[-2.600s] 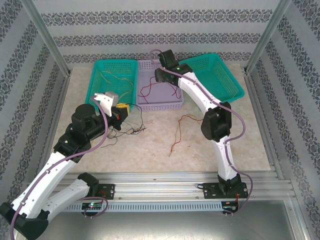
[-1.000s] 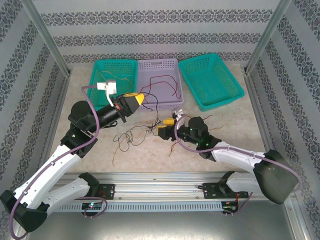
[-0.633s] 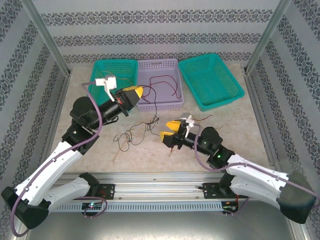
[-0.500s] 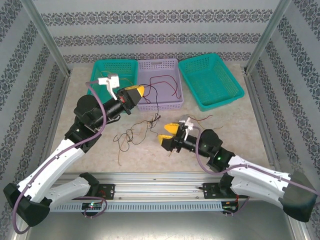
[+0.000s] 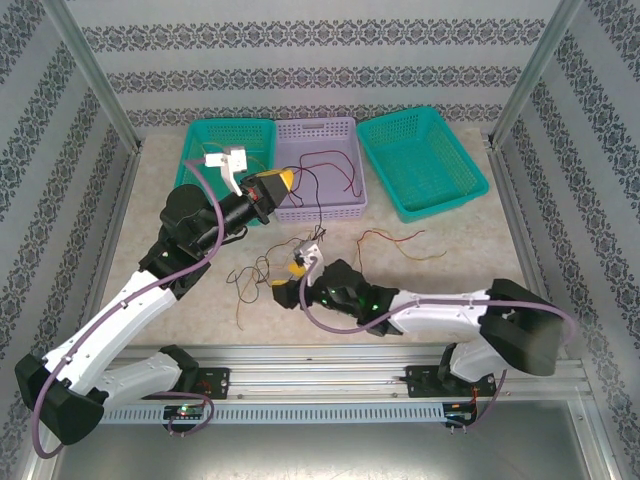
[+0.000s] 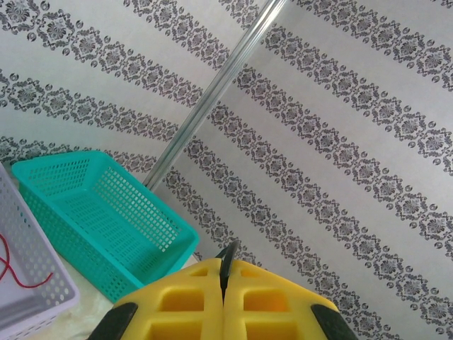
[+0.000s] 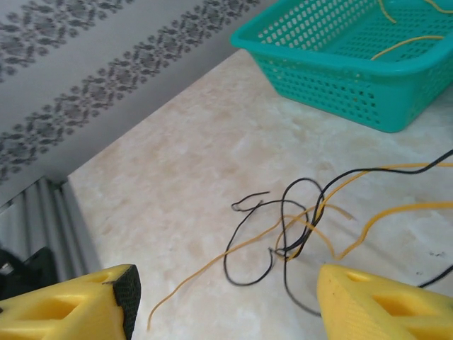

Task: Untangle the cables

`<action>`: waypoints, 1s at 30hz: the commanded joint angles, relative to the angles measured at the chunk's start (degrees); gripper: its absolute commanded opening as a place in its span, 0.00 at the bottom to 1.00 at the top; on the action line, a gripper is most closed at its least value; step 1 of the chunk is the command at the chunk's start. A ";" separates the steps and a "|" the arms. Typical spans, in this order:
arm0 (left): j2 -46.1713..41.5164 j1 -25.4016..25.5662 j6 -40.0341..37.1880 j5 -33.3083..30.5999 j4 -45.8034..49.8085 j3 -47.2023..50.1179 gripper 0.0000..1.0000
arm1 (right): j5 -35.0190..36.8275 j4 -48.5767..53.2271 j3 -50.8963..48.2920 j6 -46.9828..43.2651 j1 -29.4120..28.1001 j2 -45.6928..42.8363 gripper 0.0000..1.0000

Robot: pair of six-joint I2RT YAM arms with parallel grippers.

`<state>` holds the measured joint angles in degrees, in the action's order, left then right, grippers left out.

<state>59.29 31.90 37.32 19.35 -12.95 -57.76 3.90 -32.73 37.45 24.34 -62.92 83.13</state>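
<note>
Top external view: we see left gripper [image 5: 284, 181] clamped on a black cable [image 6: 226, 258] beside the purple basket [image 5: 335, 211]; right gripper [image 5: 289, 272], jaws apart, over tangled cables [image 7: 285, 248].

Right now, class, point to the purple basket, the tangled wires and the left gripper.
purple basket [image 5: 316, 124], top view, on its far rim.
tangled wires [image 7: 290, 248], right wrist view, on the black-and-yellow knot.
left gripper [image 6: 224, 275], left wrist view, between yellow fingertips pinching a black wire [image 6: 228, 252].

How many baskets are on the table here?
3: the left teal basket at the back left, the purple basket beside it in the middle, the right teal basket at the back right. None seems hidden.
</note>
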 commanded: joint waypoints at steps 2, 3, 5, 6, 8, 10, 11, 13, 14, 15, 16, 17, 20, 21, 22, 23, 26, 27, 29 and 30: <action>-1.86 0.63 0.10 -0.50 -3.57 -1.00 0.00 | 10.11 2.74 4.89 2.15 -0.67 3.76 0.66; -2.03 0.63 0.12 -0.61 -3.57 -0.87 0.00 | 11.02 4.28 5.88 2.27 -0.63 4.49 0.66; -2.17 0.62 0.12 -0.63 -3.57 -0.64 0.00 | 13.60 8.69 8.17 2.76 -0.53 5.81 0.66; -2.30 0.62 0.04 -0.59 -3.57 -0.53 0.00 | 13.75 9.27 8.79 2.56 -0.54 6.34 0.66; -2.48 0.62 0.12 -0.37 -3.66 -0.45 0.00 | 14.34 8.48 9.13 3.21 -0.51 7.32 0.65; -2.67 0.62 0.29 -0.28 -3.92 -0.41 0.00 | 15.58 8.11 9.66 3.95 -0.45 8.22 0.62; -2.79 0.66 0.38 -0.33 -3.92 -0.38 0.00 | 16.60 8.82 10.13 4.35 -0.36 8.67 0.60; -3.20 0.63 0.66 -0.24 -4.25 -0.25 0.00 | 17.03 9.23 11.14 4.16 -0.11 9.53 0.57; -3.33 0.62 0.92 -0.26 -4.25 -0.22 0.00 | 17.81 9.58 11.68 3.95 -0.07 9.82 0.56; -3.42 0.64 1.14 -0.20 -4.43 -0.16 0.00 | 17.98 9.68 12.10 3.63 -0.02 10.08 0.55; -3.49 0.62 1.41 -0.12 -4.61 -0.04 0.00 | 19.03 10.38 12.98 3.63 -0.07 10.21 0.54; -3.64 0.66 1.63 -0.06 -4.84 0.11 0.00 | 20.38 11.44 13.61 4.22 -0.08 10.29 0.50; -3.91 0.71 2.10 -0.11 -5.34 0.50 0.00 | 22.29 12.07 14.18 6.13 0.49 10.38 0.34; -4.13 0.71 1.99 -0.19 -5.17 0.53 0.00 | 22.52 12.24 14.01 6.87 0.89 10.38 0.30; -4.37 0.71 1.68 -0.34 -4.87 0.52 0.00 | 22.40 12.40 13.82 7.39 1.12 10.38 0.28; -4.73 0.75 1.21 -0.50 -4.30 0.37 0.00 | 22.60 12.49 13.50 7.88 1.48 10.29 0.23; -6.24 0.73 -1.02 -1.54 -1.87 -0.34 0.00 | 23.14 12.56 11.58 8.86 1.85 9.07 0.11; -6.72 0.72 -1.88 -1.93 -0.85 -0.60 0.00 | 22.94 12.11 10.58 8.96 1.96 8.41 0.08; -7.82 0.75 -4.43 -3.01 2.10 -1.44 0.00 | 22.65 11.41 8.43 9.02 2.25 6.81 0.04; -8.46 0.71 -5.83 -3.92 3.72 -1.86 0.00 | 21.98 11.08 7.24 8.90 2.59 5.81 0.01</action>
<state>53.23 31.92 36.32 17.82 -12.25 -57.74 24.88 -21.23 47.83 32.12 -61.08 91.94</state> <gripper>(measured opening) 0.041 0.036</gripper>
